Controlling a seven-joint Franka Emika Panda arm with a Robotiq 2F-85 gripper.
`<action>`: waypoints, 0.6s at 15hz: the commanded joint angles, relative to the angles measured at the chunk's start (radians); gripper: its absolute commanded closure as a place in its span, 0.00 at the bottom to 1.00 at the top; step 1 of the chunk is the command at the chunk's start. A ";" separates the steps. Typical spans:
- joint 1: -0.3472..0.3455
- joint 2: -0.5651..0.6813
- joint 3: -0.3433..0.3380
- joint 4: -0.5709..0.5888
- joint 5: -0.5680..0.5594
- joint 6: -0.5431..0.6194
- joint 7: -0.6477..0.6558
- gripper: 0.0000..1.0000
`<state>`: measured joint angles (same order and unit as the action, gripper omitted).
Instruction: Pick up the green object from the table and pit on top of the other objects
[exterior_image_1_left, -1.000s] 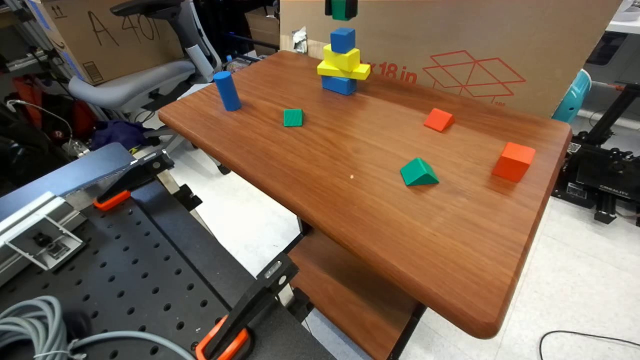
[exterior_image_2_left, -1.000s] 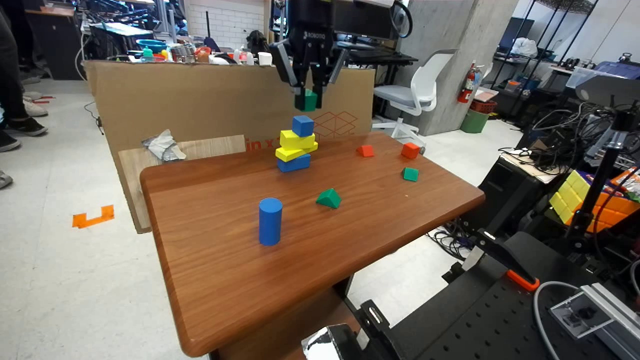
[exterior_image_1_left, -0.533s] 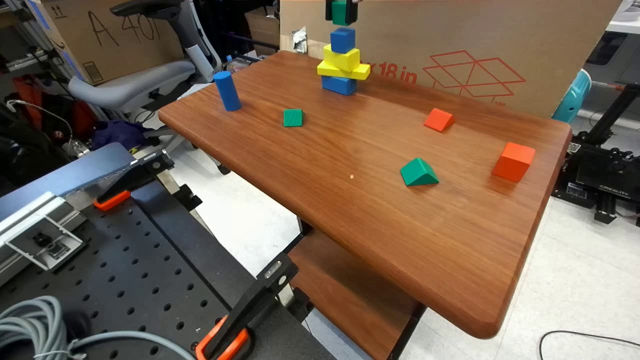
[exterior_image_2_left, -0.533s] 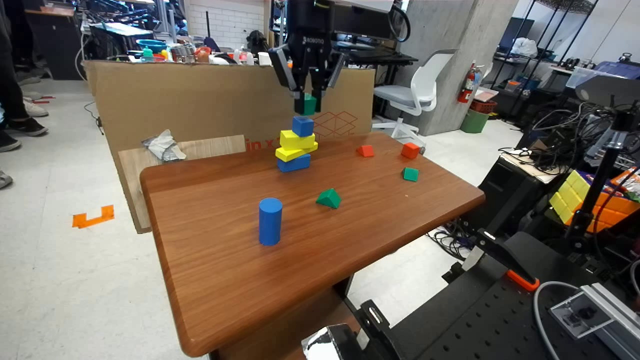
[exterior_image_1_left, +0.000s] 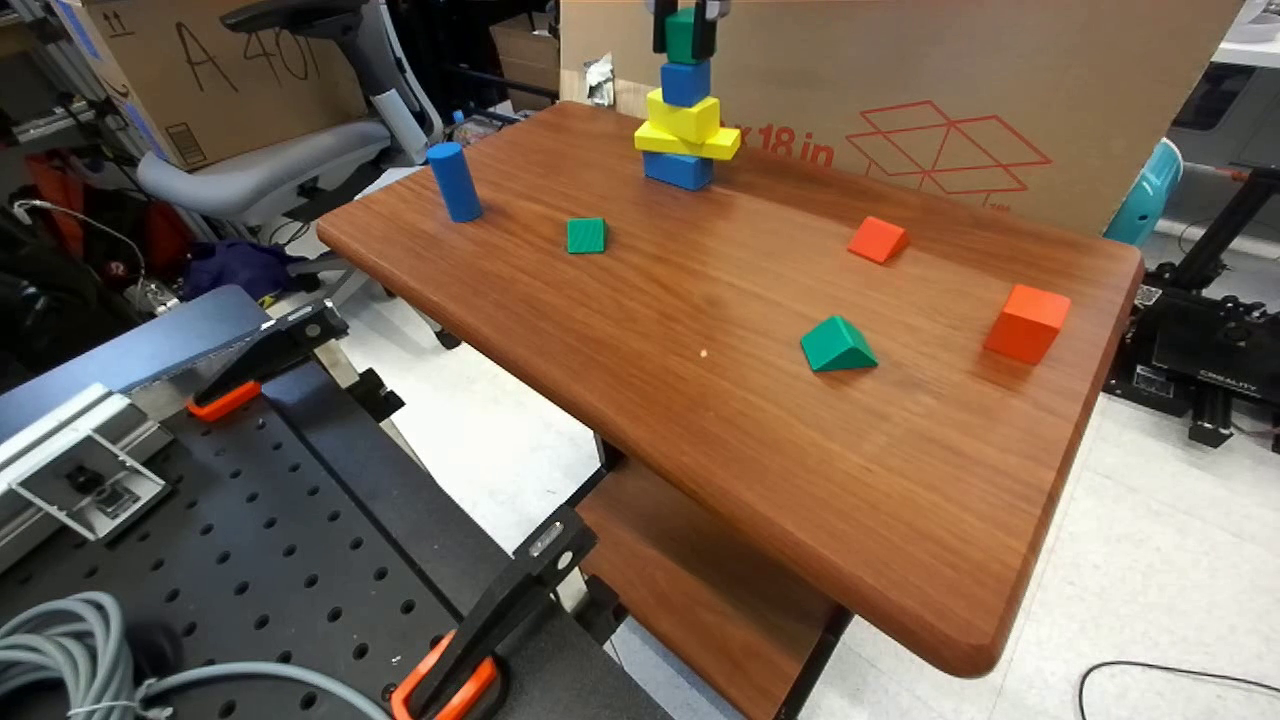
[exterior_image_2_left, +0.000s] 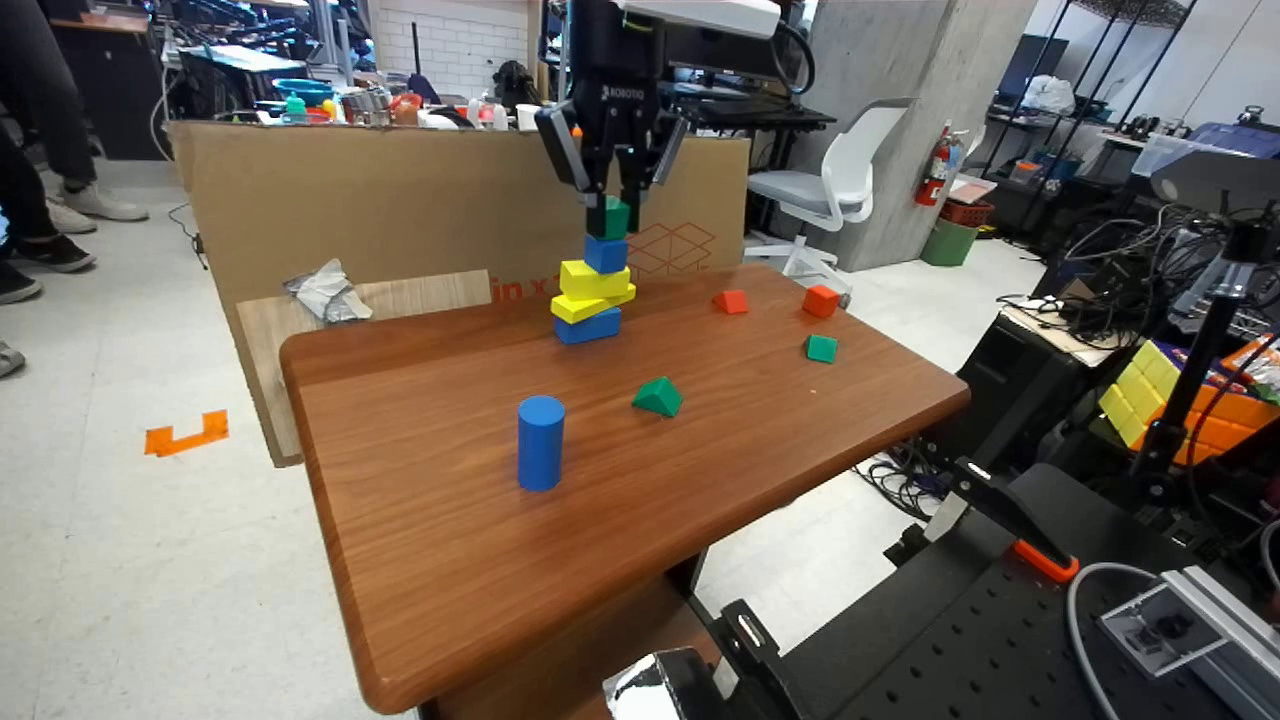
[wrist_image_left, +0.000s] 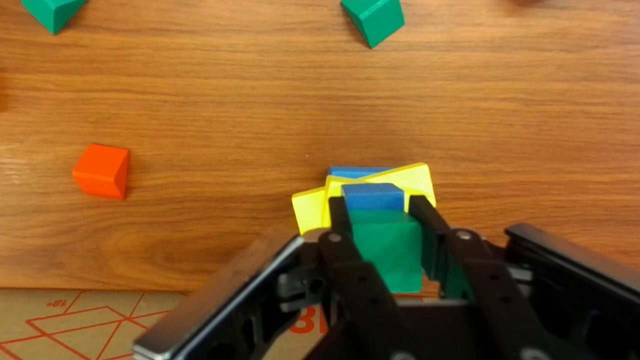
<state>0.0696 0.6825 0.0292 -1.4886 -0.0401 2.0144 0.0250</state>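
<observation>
Pinching a small green cube between black fingers, the gripper shows its lower end in an exterior view, where that cube touches the top of the blue cube crowning a tower of yellow and blue blocks. In an exterior view, the gripper points straight down above a reddish-brown wooden table. In the wrist view, the fingers flank the green cube; a red-orange wedge lies well apart from the tower.
</observation>
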 joint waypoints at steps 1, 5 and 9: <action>0.005 0.021 -0.001 0.046 0.007 -0.050 0.013 0.91; 0.007 0.026 -0.002 0.046 0.006 -0.065 0.018 0.91; 0.008 0.022 -0.002 0.043 0.006 -0.072 0.023 0.91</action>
<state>0.0717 0.6853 0.0292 -1.4839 -0.0401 1.9837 0.0312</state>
